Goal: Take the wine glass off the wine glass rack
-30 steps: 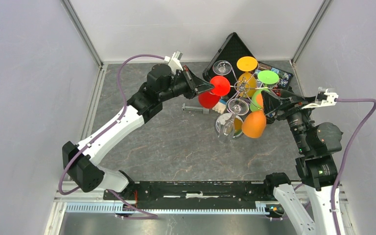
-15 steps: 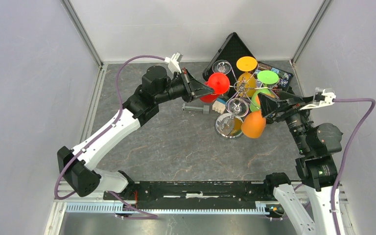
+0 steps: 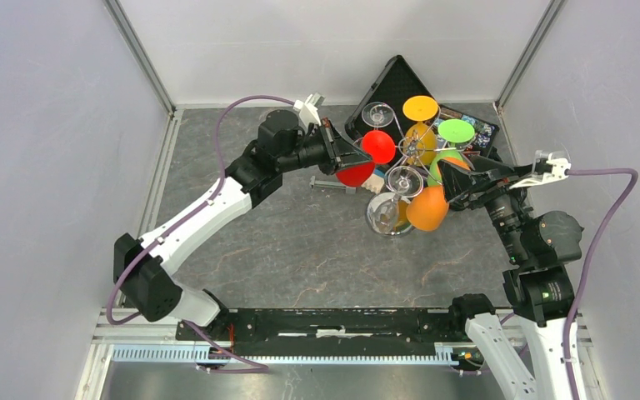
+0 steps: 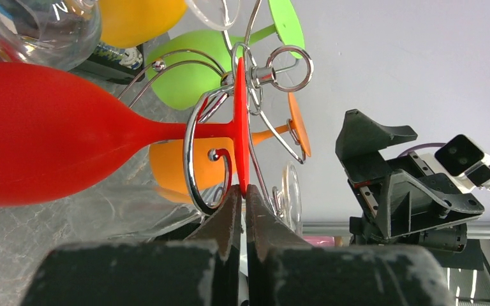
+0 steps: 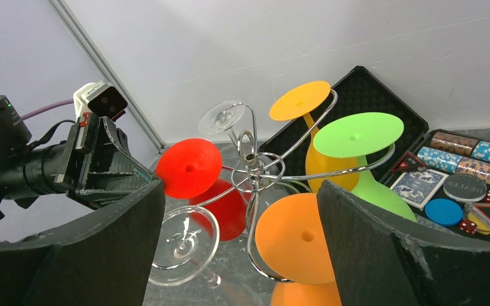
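Note:
The wine glass rack (image 3: 412, 148) is a silver wire stand with curled arms, and several coloured and clear glasses hang from it. My left gripper (image 3: 362, 152) is shut on the rim of the red wine glass's foot (image 3: 378, 146). In the left wrist view the fingertips (image 4: 233, 201) pinch the red foot (image 4: 240, 121), and the stem still runs through a scroll arm (image 4: 194, 150). My right gripper (image 3: 450, 185) stands open on the rack's right side. In its wrist view the orange glass's foot (image 5: 296, 245) and a clear glass's foot (image 5: 182, 245) lie between its fingers (image 5: 102, 255).
A black case (image 3: 396, 83) lies open behind the rack, with poker chips and cards (image 5: 453, 146) in it. Green (image 3: 457, 131) and yellow (image 3: 421, 108) glasses hang at the rack's far side. A small white block (image 3: 372, 179) and a grey strip (image 3: 333, 185) lie under the red glass.
The left arm's elbow has swung to the right while its gripper stays shut on the red foot, which shifted slightly. The right gripper has edged in toward the orange glass.

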`<move>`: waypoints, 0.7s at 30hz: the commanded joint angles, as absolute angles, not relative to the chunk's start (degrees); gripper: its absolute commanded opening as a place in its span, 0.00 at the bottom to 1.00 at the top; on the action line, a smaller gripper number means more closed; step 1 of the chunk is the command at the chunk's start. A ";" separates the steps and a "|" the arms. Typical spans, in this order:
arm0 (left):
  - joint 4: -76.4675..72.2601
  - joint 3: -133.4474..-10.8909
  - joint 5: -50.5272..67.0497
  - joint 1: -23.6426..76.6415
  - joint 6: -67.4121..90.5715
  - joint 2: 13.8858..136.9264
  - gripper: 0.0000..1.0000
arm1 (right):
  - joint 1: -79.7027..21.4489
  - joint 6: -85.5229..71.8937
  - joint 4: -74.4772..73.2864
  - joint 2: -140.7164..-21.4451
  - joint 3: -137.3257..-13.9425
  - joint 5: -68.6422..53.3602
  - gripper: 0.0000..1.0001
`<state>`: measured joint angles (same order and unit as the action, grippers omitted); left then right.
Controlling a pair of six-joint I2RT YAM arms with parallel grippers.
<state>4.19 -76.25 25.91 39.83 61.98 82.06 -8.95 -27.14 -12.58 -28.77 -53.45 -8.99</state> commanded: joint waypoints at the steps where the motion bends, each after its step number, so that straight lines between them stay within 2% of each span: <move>1: 2.00 -80.50 28.30 39.64 61.35 83.29 0.02 | -9.12 -26.64 -11.41 -28.60 -52.95 -9.16 0.94; 21: 1.35 -74.90 29.90 39.99 62.89 78.83 0.02 | -9.12 -26.84 -11.17 -29.02 -52.21 -8.84 0.93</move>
